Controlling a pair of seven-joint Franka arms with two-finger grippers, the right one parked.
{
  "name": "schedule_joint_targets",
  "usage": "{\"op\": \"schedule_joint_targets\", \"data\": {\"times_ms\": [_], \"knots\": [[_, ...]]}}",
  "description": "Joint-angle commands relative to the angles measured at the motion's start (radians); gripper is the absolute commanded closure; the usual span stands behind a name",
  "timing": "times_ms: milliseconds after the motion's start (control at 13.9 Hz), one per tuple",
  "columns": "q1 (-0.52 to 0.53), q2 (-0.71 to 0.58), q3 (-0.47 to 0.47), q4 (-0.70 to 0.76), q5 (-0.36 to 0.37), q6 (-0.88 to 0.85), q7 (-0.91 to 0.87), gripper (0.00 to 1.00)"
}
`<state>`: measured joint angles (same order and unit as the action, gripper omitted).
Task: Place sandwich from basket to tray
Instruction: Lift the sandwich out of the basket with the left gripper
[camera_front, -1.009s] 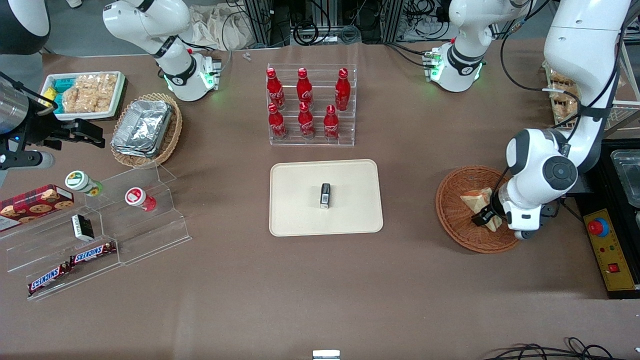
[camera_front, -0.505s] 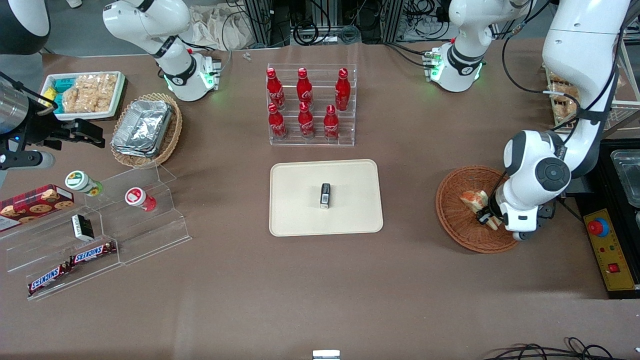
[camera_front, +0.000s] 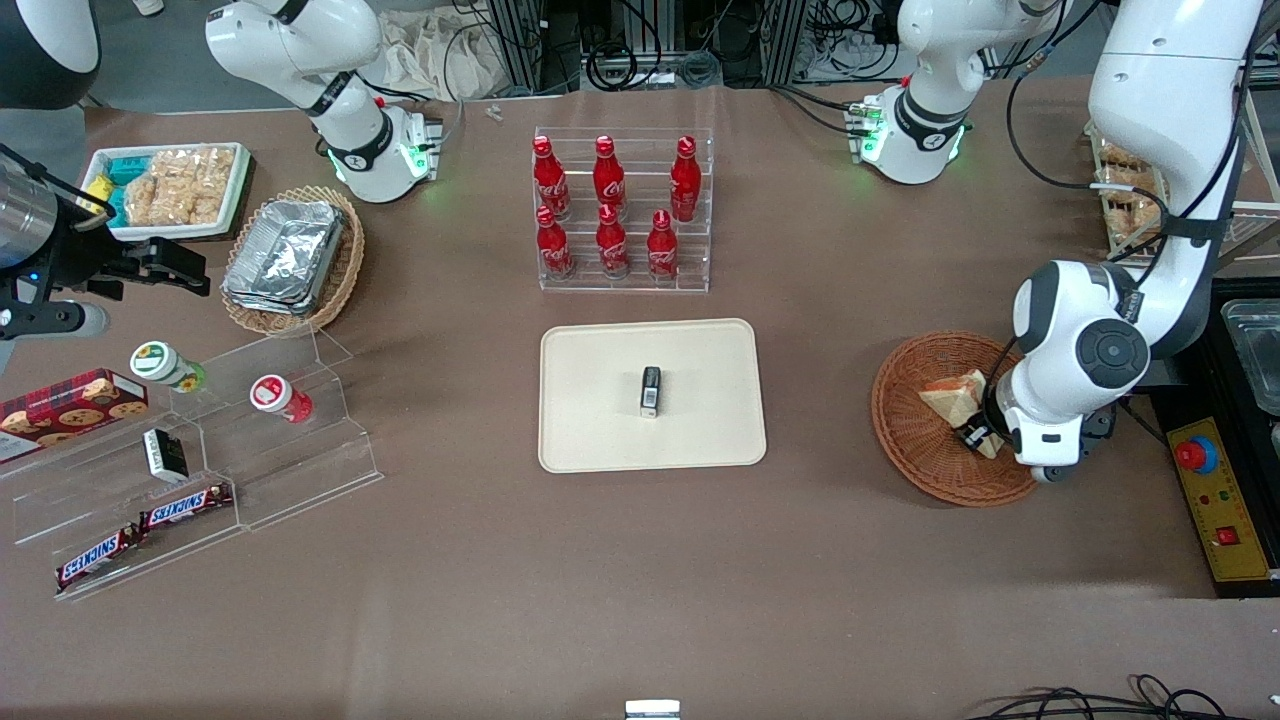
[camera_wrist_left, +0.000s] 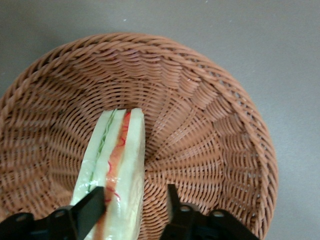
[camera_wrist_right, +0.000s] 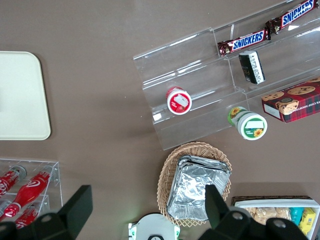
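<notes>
The left arm bends down at its elbow, wrist turned so the tool (camera_front: 978, 436) points down into the basket (camera_front: 915, 440). Its two dark fingers (camera_wrist_left: 90, 209) stand parted, one over the sandwich (camera_wrist_left: 116, 165) and one off to its side, one finger touching the bread.

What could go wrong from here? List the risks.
1. The claw has one finger over the sandwich, with a gap at the other; the soft wedge could tilt or slip when lifted.
2. The sandwich stands on edge in the basket; closing may squash the bread.
3. A small dark box sits mid-tray; the sandwich could land on it.
</notes>
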<state>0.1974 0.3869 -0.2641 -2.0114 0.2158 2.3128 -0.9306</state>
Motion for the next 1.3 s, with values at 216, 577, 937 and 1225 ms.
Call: {"op": "schedule_joint_targets", "data": {"times_ms": [216,577,937,1225], "knots": [[-0.018,-0.033,-0.003,0.002,0.028,-0.105,-0.073,0.00],[-0.015,-0.033,0.003,-0.009,0.072,-0.148,-0.074,0.00],[-0.012,-0.026,0.002,0.059,0.122,-0.263,-0.071,0.00],[-0.007,-0.002,0.002,-0.030,0.117,-0.081,-0.134,0.00]]}}
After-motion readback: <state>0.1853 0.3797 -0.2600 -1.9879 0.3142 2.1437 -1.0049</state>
